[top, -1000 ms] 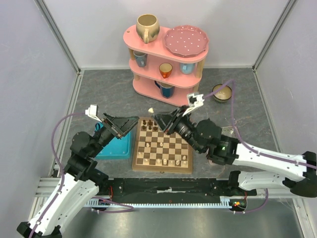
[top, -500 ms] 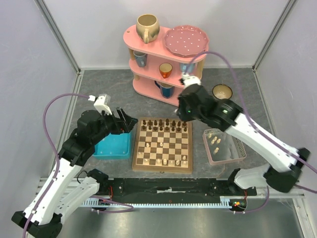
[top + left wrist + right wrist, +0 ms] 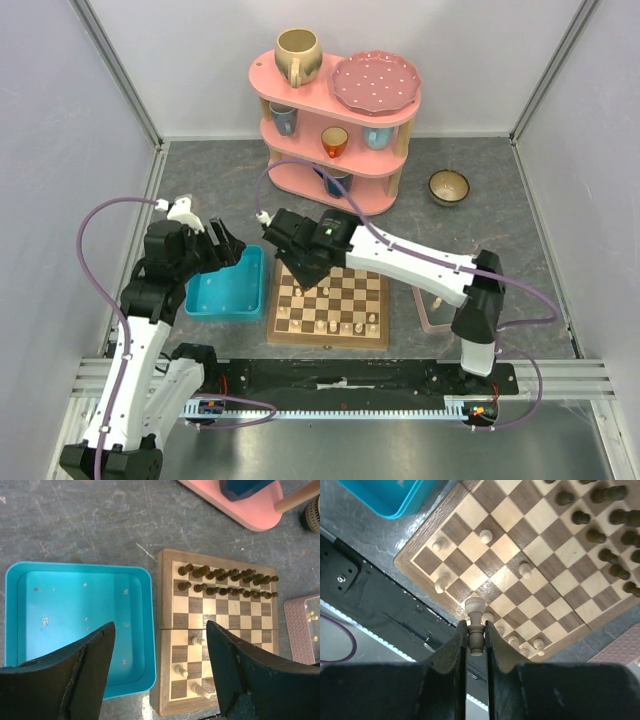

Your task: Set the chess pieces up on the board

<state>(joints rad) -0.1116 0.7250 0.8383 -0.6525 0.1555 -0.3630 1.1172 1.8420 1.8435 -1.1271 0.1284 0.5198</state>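
Right claw (image 3: 475,628) is pinched narrow on one pale piece (image 3: 475,604), gripped by the stem w/ the wide base poking out past the tips. The head of it is btwn the fingers (image 3: 454,650), so can't tell which piece it is. Just beyond the tips is the board (image 3: 545,535), w/ a handful of pale pieces (image 3: 525,570) dotted around the held one on both sides. The dark pieces (image 3: 600,530) sit in two rows further out to the claw's right, some chopped off by the frame edge. From overhead this claw is mostly hidden under its own wrist and cable. Left claw (image 3: 160,627) is spread wide w/ nothing in it. The blue tray (image 3: 65,610) is beneath its left finger and the board's left side beneath the right one. The near corners of both are blocked by the fingers. There are tiny pale specks on the tray floor, too small to make out. Off past the right finger a pink tray (image 3: 300,635) is cut off at the frame, w/ a few pale bits inside. Ahead of the claw only the base of the pink shelf (image 3: 250,510) shows.
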